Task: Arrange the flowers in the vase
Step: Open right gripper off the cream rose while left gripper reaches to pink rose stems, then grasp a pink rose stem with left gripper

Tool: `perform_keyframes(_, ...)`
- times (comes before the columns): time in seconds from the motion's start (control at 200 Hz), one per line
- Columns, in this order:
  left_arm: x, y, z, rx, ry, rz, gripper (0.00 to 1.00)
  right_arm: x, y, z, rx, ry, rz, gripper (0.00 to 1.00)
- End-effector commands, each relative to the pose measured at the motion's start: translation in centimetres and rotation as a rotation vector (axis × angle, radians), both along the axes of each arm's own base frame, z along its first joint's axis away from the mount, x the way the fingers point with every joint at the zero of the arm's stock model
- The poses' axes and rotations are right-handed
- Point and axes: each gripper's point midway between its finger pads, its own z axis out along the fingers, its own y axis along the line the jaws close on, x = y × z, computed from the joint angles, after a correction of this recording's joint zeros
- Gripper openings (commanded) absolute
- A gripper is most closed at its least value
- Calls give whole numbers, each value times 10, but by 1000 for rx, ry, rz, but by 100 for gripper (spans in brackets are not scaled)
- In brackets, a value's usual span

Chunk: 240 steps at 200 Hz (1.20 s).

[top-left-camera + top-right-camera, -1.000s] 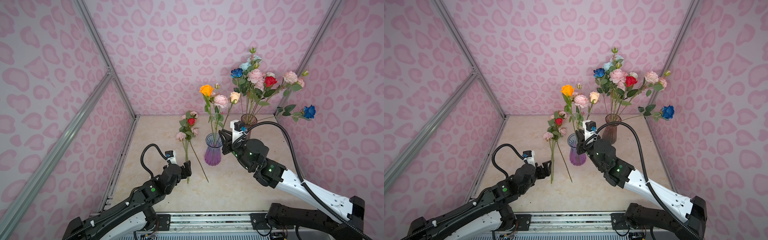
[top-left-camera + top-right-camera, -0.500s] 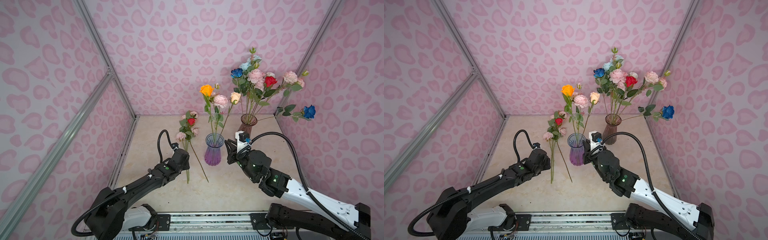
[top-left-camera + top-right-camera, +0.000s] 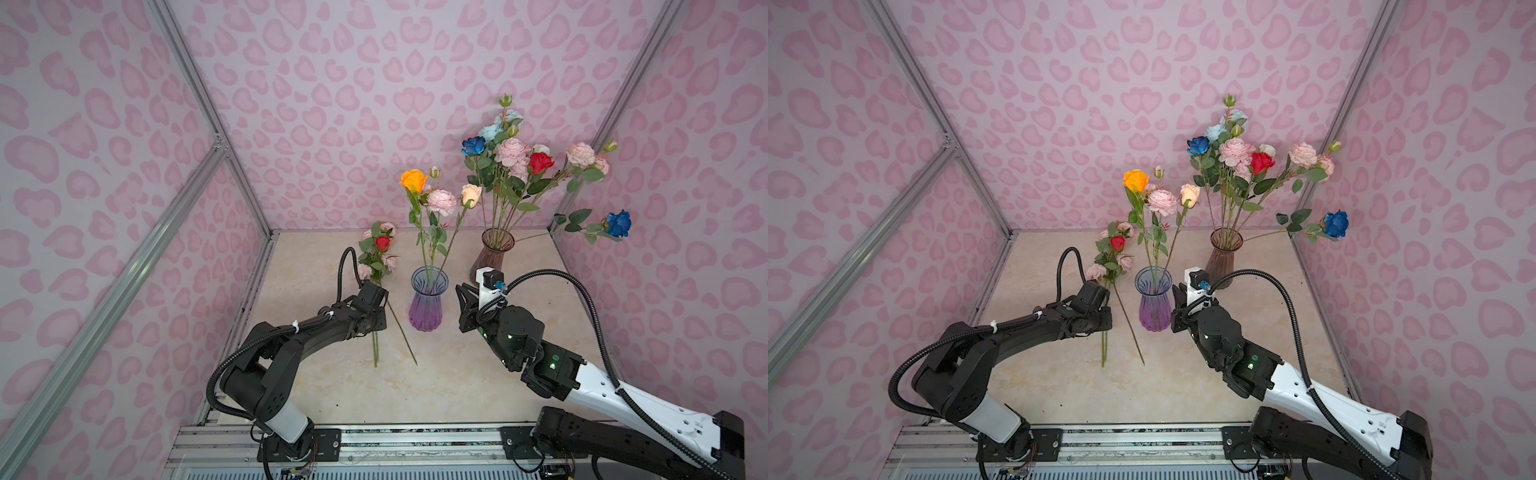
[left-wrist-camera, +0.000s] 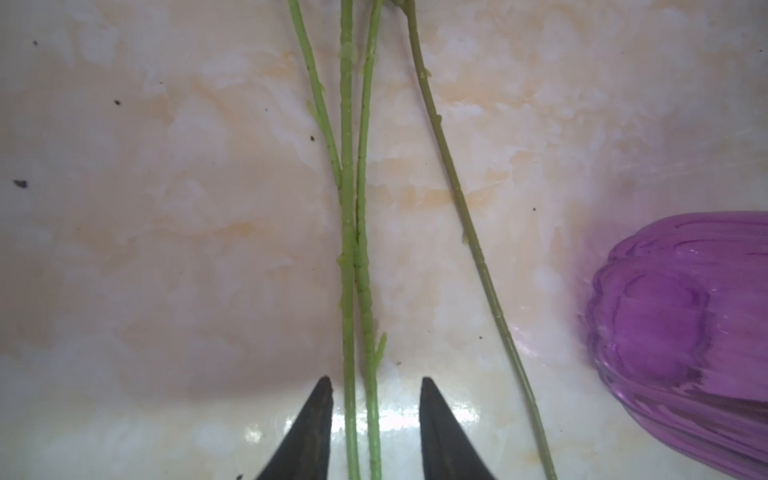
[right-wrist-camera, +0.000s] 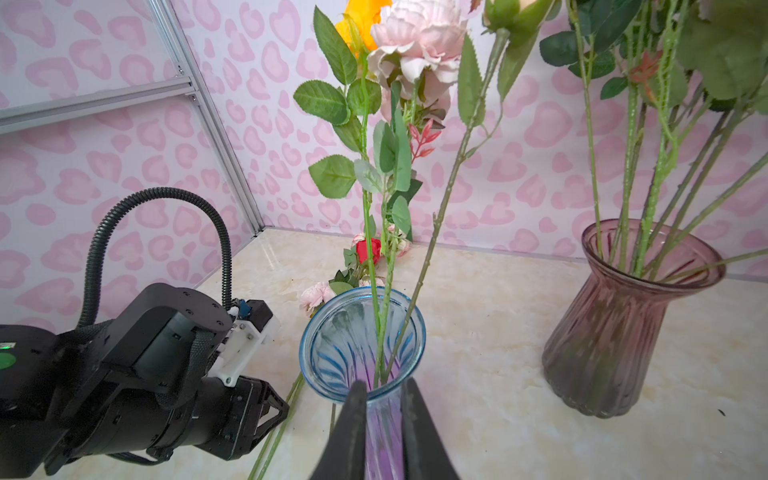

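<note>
Left wrist view: my left tool (image 4: 376, 415) is down at the tabletop (image 4: 166, 216). Its tips are partly spread and straddle a pair of green stems (image 4: 355, 270) lying side by side. Bare marble shows between each tip and the stems, so nothing is pinched yet. A third stem (image 4: 469, 232) slants off just outside the tips, and the blue-and-purple vase (image 4: 681, 328) stands near. I judge this to be the pick-up step. Next I must close on the stems and lift without dragging that third one along.

Right wrist view: my right tool (image 5: 384, 419) is empty, its tips parted by only a narrow slit, and it points at that vase's neck. An orange rose (image 5: 363, 16) and a pink peony (image 5: 419, 37) already stand in the vase and crowd its mouth. A brown vase (image 5: 615, 332) packed with stems stands beyond.

Both top views: the loose flowers (image 3: 378, 257) lie left of the blue-and-purple vase at mid-tabletop, heads toward the far edge and cut ends toward the near edge. A peach rose (image 3: 471, 194) leans out of that vase. The brown vase sits toward the far right corner, with a dark blue rose (image 3: 619, 223) jutting sideways from it. My right tool waits just beside the blue-and-purple vase, not touching it. It and the standing leaves may hinder the insertion.
</note>
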Motion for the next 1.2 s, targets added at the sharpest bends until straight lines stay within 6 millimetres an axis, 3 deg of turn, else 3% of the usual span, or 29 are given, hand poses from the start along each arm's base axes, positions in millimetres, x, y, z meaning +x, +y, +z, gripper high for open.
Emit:
perform_keyframes(0.0,5,6,1,46,-9,-10,33,2,-5,-3,5,1,-25,18)
perform_keyframes(0.215,12,19,4,73,-22,34,26,3,-15,-7,-13,5,-51,18)
perform_keyframes(0.485,15,12,6,41,-24,15,25,4,-26,-21,-9,31,-82,21)
perform_keyframes(1.195,23,9,-17,93,31,3,19,11,-38,-47,-4,94,-113,24)
